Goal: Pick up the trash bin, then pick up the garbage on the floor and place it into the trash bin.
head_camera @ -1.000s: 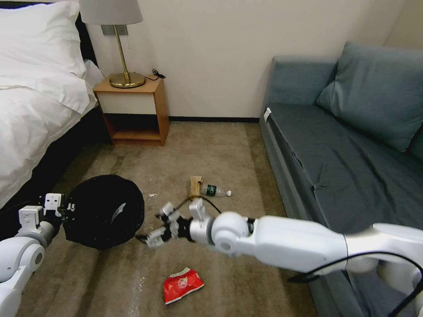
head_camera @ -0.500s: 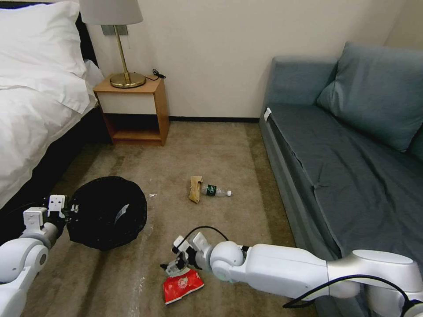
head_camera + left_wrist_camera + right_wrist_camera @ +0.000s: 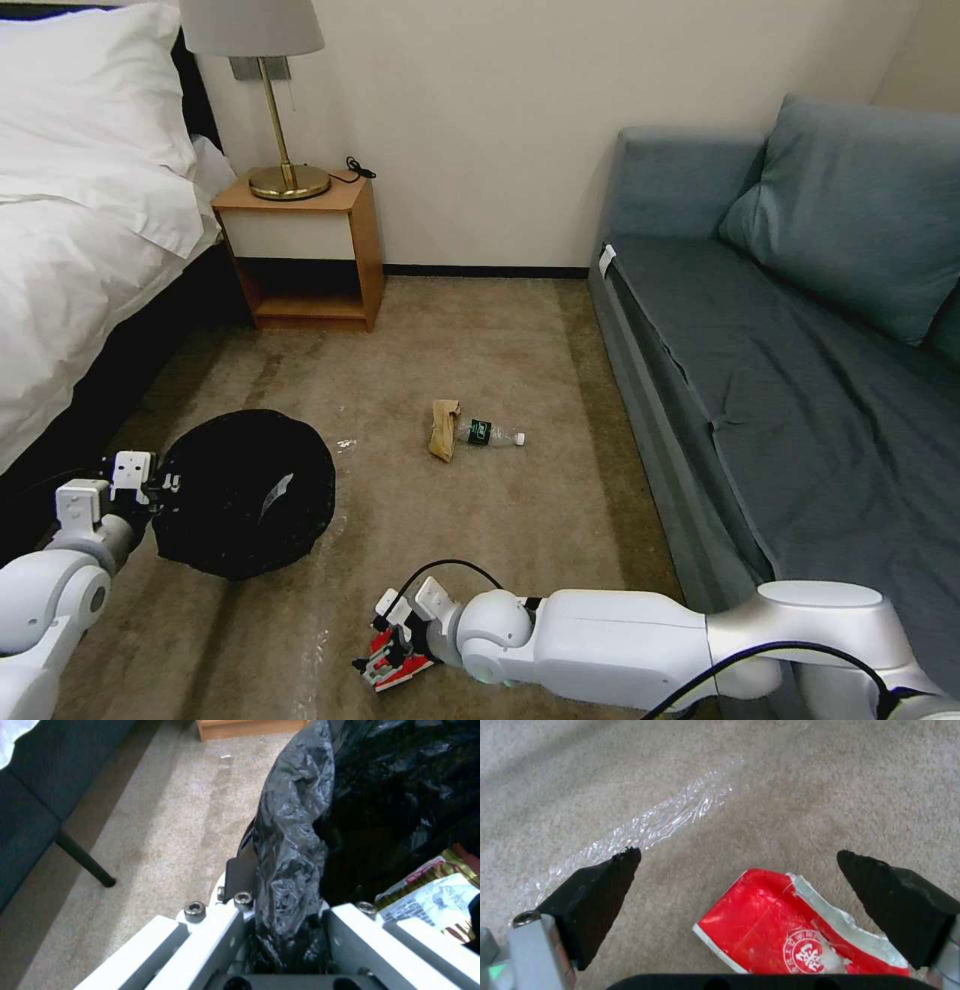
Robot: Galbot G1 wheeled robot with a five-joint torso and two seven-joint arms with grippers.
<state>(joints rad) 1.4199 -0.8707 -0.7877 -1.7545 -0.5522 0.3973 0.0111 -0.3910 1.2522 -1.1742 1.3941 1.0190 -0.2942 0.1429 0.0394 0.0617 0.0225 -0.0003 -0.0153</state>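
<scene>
The trash bin (image 3: 245, 495), all black, hangs low at the left with my left gripper (image 3: 140, 480) shut on its rim. In the left wrist view the liner (image 3: 295, 832) is pinched by that gripper (image 3: 290, 915), and a yellow-brown snack wrapper (image 3: 435, 888) lies inside. My right gripper (image 3: 378, 655) is down at the carpet, open over the red snack bag (image 3: 408, 662). Its black fingertips (image 3: 605, 885) straddle the red bag (image 3: 780, 922) without touching it. A tan paper wrapper (image 3: 442, 428) and a clear green-labelled bottle (image 3: 490, 435) lie together mid-floor.
A bed (image 3: 80, 250) runs along the left, with a wooden nightstand (image 3: 300, 250) and lamp (image 3: 280, 120) at the wall. A grey-blue sofa (image 3: 790, 340) fills the right side. A strip of clear film (image 3: 655, 825) lies on the carpet beside the red bag.
My right arm swung from beside the bin down and toward me to the red snack bag. The bin and left gripper shifted slightly lower.
</scene>
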